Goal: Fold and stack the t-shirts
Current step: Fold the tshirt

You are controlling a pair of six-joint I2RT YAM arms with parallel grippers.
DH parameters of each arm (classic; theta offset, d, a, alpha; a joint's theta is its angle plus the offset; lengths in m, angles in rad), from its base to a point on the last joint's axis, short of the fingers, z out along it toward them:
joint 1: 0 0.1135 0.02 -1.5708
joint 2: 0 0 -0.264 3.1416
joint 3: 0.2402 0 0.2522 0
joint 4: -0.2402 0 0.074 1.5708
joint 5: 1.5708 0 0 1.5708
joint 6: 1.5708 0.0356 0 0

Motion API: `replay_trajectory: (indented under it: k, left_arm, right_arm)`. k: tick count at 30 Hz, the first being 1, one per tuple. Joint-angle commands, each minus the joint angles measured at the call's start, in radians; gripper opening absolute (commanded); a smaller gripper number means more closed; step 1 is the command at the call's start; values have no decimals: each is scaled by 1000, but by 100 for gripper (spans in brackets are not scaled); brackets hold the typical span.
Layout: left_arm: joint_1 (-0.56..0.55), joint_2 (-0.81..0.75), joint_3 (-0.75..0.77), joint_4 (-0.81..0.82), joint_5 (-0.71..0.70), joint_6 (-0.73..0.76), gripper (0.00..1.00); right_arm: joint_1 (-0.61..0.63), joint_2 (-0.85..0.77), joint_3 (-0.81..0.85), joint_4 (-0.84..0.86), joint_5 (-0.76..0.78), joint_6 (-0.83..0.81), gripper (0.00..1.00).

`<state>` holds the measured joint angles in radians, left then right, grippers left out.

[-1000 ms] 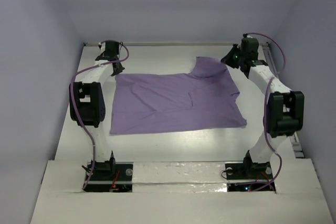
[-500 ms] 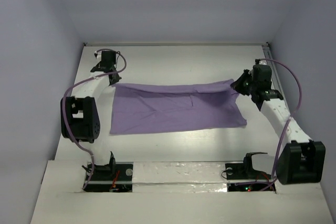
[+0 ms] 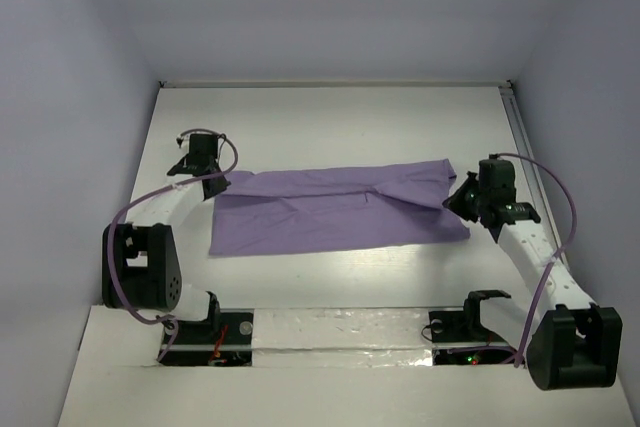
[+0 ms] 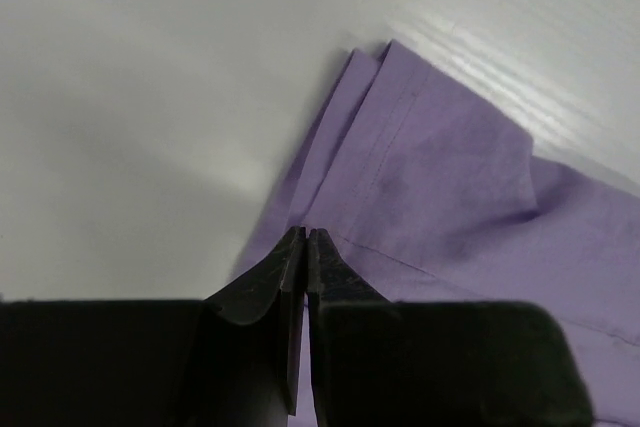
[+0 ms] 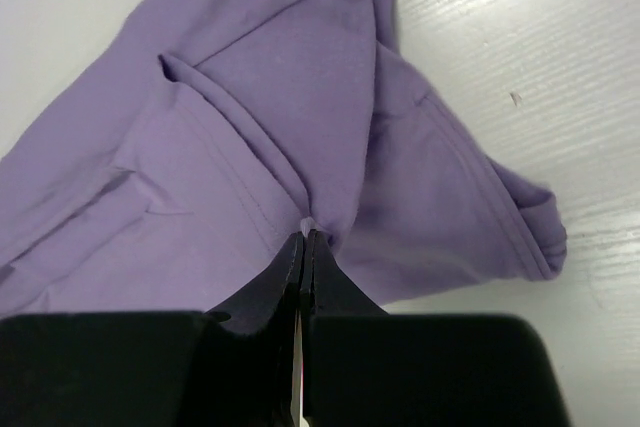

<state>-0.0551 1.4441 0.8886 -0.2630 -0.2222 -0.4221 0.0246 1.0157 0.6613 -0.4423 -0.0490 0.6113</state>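
Lavender cloth, soft and thin: a plain short-sleeved t-shirt lies as a long folded band across the middle of the white table.
I judge it light, limp and prone to creasing, best taken at hems and corners. My left gripper is pinched tight on its left edge, and my right gripper on a bunched fold at its right end.
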Motion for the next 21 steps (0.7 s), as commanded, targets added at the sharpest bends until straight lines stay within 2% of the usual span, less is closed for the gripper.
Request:
replay_trajectory:
  k: [1,4,14,18,21]
  left_arm:
    - [0,-59,-65,10,14,-26,0]
    - [0,-60,-102,1,14,-36,0]
    - [9,-22,-91,-41,-25,-52,0]
    - [20,-112,-25,-5,-19,-52,0]
    - [20,-79,73,-59,-17,-47,0]
  right_arm:
    - [-9,-19,-20,-32,73,28,0]
    - [-9,-9,-37,-59,81,48,0]
    - [-18,7,-59,-111,144,41,0]
    - [-18,-32,4,-76,153,-5,0]
    - [-18,23,92,-102,149,-24,0]
